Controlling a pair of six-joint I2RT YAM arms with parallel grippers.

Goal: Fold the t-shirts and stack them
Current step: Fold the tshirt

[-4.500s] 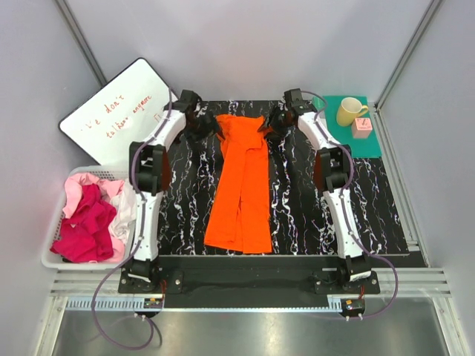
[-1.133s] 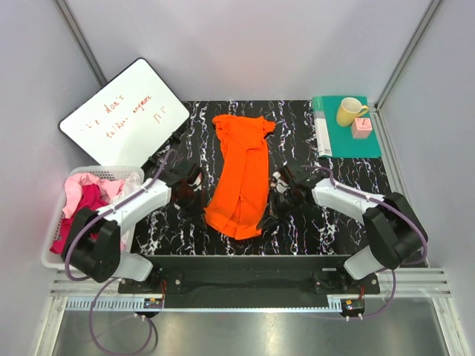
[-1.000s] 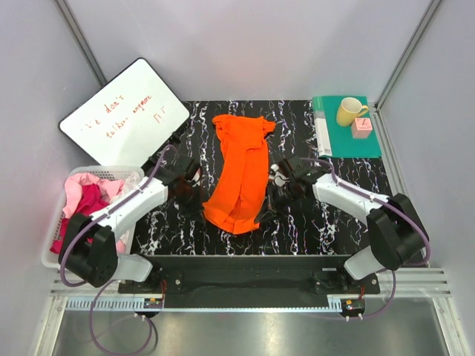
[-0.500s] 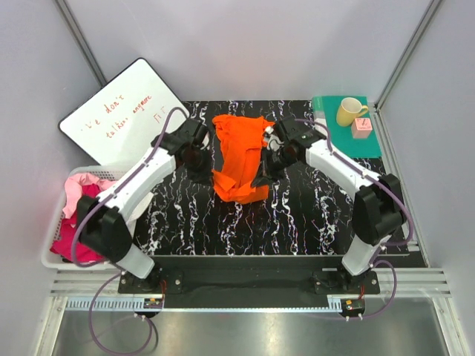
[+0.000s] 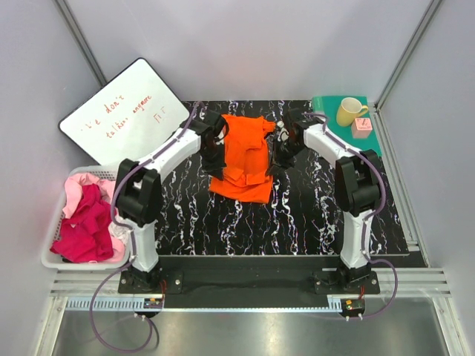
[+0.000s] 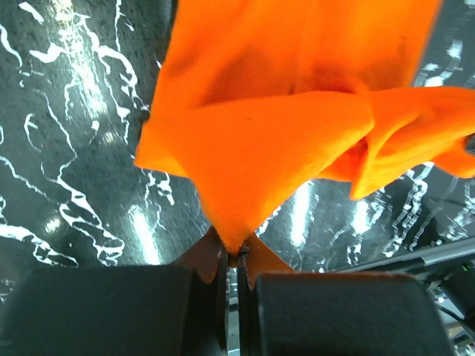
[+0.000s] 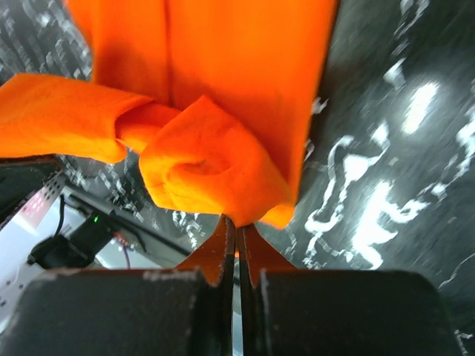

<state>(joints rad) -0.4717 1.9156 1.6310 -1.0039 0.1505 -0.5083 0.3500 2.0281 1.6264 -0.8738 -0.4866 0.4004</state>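
- Nearest you, at the left, the white basket [image 5: 49,261] holds the magenta t-shirt [image 5: 85,226] heaped over the pale pink t-shirt [image 5: 80,182].
- Farther in, mid tabletop [image 5: 312,215], lies the orange t-shirt [image 5: 245,159], its near part doubled over onto itself.
- Your left gripper [image 6: 231,256] is pinched tight on a corner of that cloth at its left edge; your right gripper [image 7: 237,230] pinches a bunched corner at its right edge.
- Beyond, a whiteboard [image 5: 119,119] sits far left; a yellow mug [image 5: 349,111] and a pink block [image 5: 362,127] stand on the teal mat [image 5: 367,144] far right.
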